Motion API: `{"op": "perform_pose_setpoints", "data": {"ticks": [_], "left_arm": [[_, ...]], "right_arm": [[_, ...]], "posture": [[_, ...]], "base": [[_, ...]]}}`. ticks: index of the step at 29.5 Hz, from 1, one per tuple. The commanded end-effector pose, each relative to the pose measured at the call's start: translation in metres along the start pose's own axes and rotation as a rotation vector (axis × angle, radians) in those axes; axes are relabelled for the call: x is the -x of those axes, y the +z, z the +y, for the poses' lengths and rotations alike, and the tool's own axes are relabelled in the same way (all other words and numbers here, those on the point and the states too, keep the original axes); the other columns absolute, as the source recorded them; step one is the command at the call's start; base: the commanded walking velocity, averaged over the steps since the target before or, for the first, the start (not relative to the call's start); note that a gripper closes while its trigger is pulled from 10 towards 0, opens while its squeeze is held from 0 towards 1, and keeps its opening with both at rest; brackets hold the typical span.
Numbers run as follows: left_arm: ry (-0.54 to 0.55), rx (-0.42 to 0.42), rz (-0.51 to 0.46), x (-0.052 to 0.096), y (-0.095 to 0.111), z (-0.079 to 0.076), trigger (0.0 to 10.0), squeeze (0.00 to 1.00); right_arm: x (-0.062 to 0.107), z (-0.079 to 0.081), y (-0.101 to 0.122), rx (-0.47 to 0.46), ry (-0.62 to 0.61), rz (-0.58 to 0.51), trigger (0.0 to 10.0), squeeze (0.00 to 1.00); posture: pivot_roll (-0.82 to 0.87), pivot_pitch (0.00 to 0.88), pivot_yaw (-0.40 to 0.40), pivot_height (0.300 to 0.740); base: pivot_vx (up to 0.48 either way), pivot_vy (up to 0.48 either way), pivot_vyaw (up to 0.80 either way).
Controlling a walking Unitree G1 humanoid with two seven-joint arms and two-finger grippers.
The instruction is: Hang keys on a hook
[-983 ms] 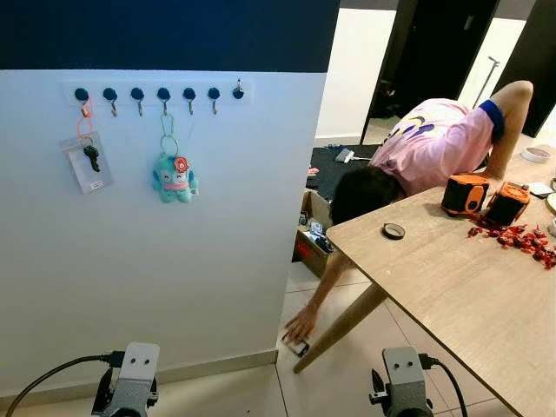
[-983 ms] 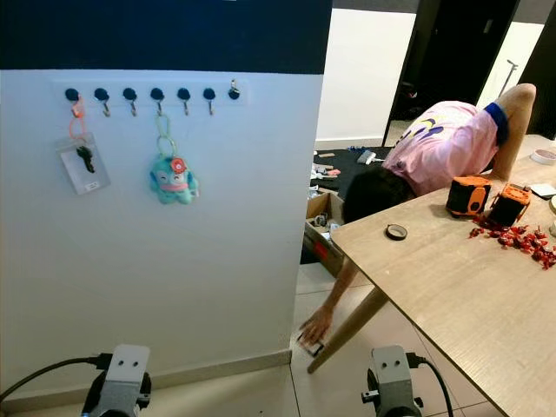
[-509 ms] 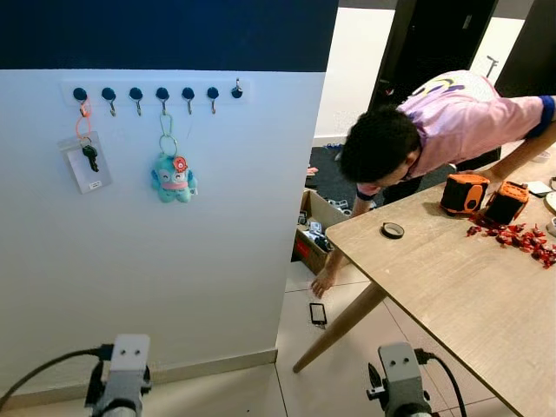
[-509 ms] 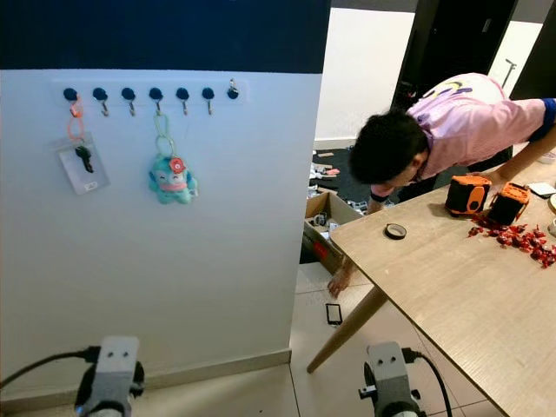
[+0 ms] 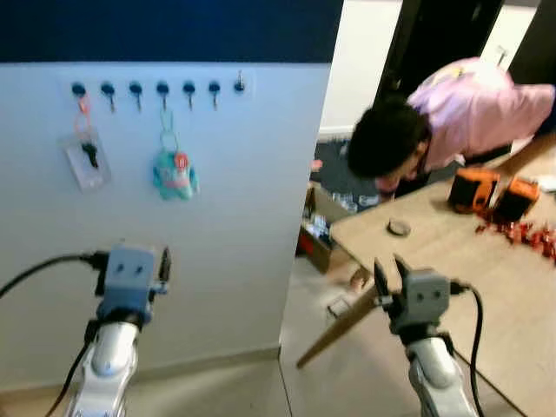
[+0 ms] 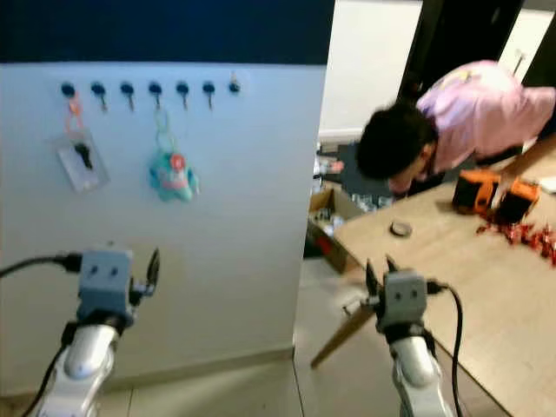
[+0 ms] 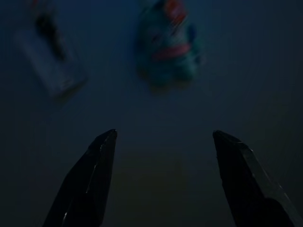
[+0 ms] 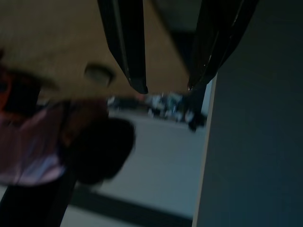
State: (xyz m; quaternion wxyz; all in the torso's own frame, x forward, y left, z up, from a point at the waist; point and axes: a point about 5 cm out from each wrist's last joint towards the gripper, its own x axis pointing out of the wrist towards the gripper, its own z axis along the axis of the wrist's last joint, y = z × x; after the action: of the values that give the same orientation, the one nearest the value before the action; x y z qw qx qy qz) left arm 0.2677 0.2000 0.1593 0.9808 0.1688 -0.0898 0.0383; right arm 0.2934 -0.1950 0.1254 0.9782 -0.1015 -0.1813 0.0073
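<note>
A row of several dark hooks (image 5: pixel 161 88) runs along the top of the white wall. From the leftmost hook hangs a black key on an orange loop with a clear card (image 5: pixel 86 156). A teal plush keychain (image 5: pixel 175 172) hangs from a middle hook. My left gripper (image 5: pixel 163 263) is raised in front of the wall below the plush; it is open and holds nothing (image 7: pixel 164 135). My right gripper (image 5: pixel 387 263) is raised beside the table corner, open and holding nothing (image 8: pixel 165 88).
A person in a pink shirt (image 5: pixel 473 104) bends over the far end of a wooden table (image 5: pixel 486 295) on the right. On the table are two orange tools (image 5: pixel 495 193), red scraps and a tape roll (image 5: pixel 399 228). A small dark object (image 5: pixel 339 306) lies on the tiled floor.
Both arms have risen from the bottom edge to mid-picture, fingers now in sight. The person has lifted their head a little.
</note>
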Motion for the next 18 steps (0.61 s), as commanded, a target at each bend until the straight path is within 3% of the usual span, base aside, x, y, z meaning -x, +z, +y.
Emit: {"op": "perform_pose_setpoints", "data": {"ticks": [1,7,15,18], "left_arm": [[-0.07,-0.03,0.009,0.001,0.002,-0.004,10.0,0.0],[-0.171,-0.025,0.067,0.007,0.004,-0.016,10.0,0.0],[-0.187,-0.015,0.128,0.007,0.003,-0.029,10.0,0.0],[-0.158,0.027,0.163,0.005,-0.002,-0.031,10.0,0.0]], "right_arm": [[0.001,-0.006,-0.001,-0.01,-0.032,0.015,10.0,0.0],[0.013,-0.009,-0.007,-0.048,-0.051,0.084,10.0,0.0],[0.021,-0.008,-0.007,-0.078,-0.075,0.129,10.0,0.0],[0.022,-0.008,-0.007,-0.085,-0.085,0.133,10.0,0.0]], "posture": [[0.09,0.078,-0.037,0.74],[0.08,0.083,-0.031,0.74],[0.07,0.093,-0.02,0.74],[0.07,0.092,-0.015,0.74]], "base": [[0.0,0.0,0.0],[0.0,0.0,0.0],[0.0,0.0,0.0],[0.0,0.0,0.0]]}}
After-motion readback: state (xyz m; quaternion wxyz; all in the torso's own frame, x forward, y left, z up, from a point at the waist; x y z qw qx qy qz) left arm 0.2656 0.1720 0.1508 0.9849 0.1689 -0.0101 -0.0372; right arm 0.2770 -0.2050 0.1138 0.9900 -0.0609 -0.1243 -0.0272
